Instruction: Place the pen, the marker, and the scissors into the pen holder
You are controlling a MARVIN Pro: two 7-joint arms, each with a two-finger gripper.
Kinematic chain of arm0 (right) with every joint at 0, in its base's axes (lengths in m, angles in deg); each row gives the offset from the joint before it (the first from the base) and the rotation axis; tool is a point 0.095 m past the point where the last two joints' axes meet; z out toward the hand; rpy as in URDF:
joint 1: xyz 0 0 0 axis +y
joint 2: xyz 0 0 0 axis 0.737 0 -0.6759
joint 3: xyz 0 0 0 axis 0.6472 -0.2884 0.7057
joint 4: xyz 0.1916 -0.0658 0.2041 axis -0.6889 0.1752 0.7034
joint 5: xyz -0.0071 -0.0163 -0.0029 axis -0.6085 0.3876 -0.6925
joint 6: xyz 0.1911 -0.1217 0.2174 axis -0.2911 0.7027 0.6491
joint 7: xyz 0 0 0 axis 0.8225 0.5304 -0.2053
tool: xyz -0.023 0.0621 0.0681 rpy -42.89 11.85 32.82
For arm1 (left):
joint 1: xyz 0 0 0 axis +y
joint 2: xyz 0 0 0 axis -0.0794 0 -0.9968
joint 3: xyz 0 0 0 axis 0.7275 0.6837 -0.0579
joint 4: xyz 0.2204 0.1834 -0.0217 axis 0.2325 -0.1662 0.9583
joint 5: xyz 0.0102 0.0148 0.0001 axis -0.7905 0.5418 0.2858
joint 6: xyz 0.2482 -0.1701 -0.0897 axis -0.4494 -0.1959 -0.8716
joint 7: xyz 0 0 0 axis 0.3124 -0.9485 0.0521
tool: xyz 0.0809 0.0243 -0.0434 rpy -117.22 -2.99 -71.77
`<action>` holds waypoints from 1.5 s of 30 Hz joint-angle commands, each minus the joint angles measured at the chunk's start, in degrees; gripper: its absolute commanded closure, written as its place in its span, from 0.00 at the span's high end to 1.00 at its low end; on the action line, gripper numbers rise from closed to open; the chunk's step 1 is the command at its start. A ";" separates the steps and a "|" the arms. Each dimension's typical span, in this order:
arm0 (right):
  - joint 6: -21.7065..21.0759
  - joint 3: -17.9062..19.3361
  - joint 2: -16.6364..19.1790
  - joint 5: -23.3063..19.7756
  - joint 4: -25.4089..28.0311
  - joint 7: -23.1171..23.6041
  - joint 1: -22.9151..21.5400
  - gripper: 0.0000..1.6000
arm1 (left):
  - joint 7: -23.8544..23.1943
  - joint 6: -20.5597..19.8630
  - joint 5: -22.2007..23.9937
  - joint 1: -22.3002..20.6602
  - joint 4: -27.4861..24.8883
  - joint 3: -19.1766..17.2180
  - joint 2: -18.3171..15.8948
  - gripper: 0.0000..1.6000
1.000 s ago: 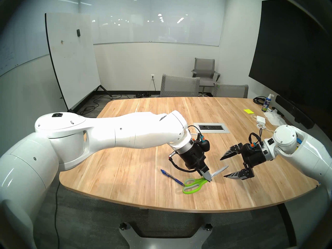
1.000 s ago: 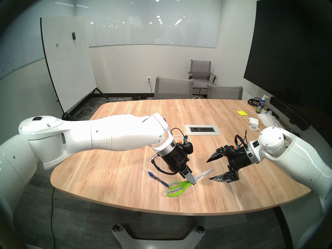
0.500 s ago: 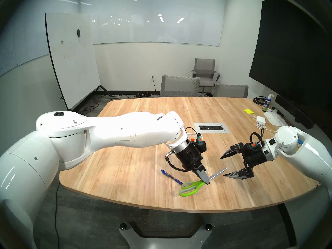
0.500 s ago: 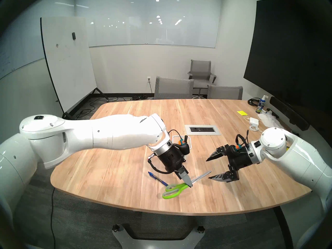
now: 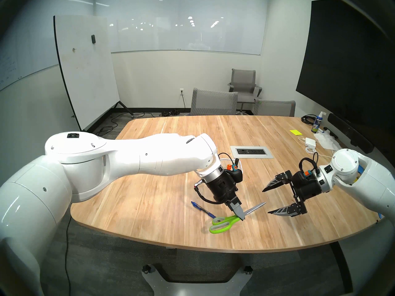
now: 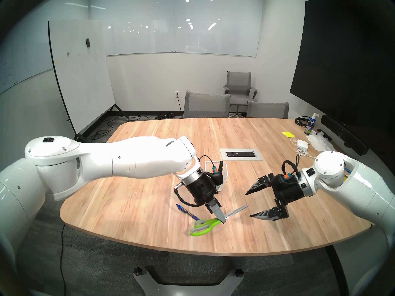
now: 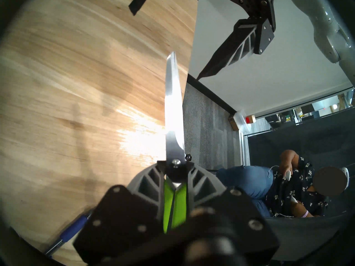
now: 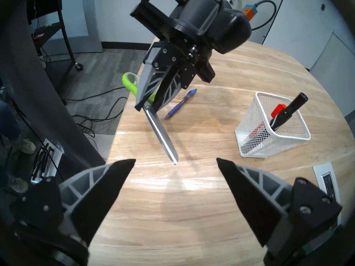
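Room, left to right: rolling whiteboard [image 5: 85, 71], grey chairs [image 5: 213, 102], dark wall screen [image 5: 346, 64]. Only legible text: "EXPO" on the spray bottle [image 5: 318, 122], far right of the wood table [image 5: 149, 182]. The pen [image 5: 203, 210] lies flat near the front edge. My left gripper [image 5: 241, 217] is clamped on the scissors [image 5: 226, 221] at the pivot, blades toward my right gripper [image 5: 266, 201], jaws wide, empty. The pen holder [image 8: 269, 133] stands behind my left wrist with a black marker [image 8: 288, 112] inside.
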 commanded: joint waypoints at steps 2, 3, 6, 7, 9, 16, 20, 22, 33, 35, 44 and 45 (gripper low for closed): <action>0.88 0.80 1.94 -0.31 1.99 -2.02 0.73 1.00 | -2.95 0.33 0.03 -0.89 0.76 -0.27 1.50 0.00; 0.86 0.75 1.83 -0.21 2.01 -2.15 0.78 1.00 | -3.07 0.30 0.01 -0.91 0.84 -0.24 1.60 0.00; 1.03 0.67 1.63 0.18 2.16 -3.20 1.06 1.00 | -3.75 0.47 -0.07 -0.87 1.55 -0.19 2.21 0.00; 1.08 0.67 1.60 0.24 2.19 -3.40 1.14 1.00 | -3.95 0.68 -0.05 -0.79 2.03 -0.28 2.58 0.00; 1.20 0.67 1.61 0.33 2.26 -3.67 1.23 1.00 | -4.13 0.79 -0.07 -0.77 2.42 -0.31 2.88 0.00; 1.85 0.67 1.51 0.72 2.40 -4.93 1.80 1.00 | -7.39 1.79 -0.81 -0.96 5.80 0.46 5.41 0.00; 2.01 0.68 1.57 0.81 2.46 -5.33 2.00 1.00 | -8.42 2.12 -1.25 -0.84 7.41 1.07 6.46 0.00; 2.09 0.68 1.57 0.86 2.47 -5.44 2.07 1.00 | -8.91 2.30 -1.36 -0.83 7.96 1.29 6.79 0.00; 2.42 0.43 1.67 0.96 2.73 -5.80 2.38 0.79 | -10.74 3.28 -1.45 -1.14 10.75 1.67 9.17 0.00; 2.45 0.37 1.71 1.05 2.77 -5.87 2.43 0.78 | -10.98 3.52 -1.32 -1.26 11.08 1.53 9.51 0.00; 2.64 0.20 1.87 1.20 2.83 -5.97 2.58 0.92 | -12.77 3.32 -0.90 -2.49 11.02 1.67 9.61 0.00; 2.68 0.18 1.91 1.23 2.82 -6.04 2.63 0.92 | -12.84 3.18 -0.78 -2.66 10.70 1.74 9.46 0.00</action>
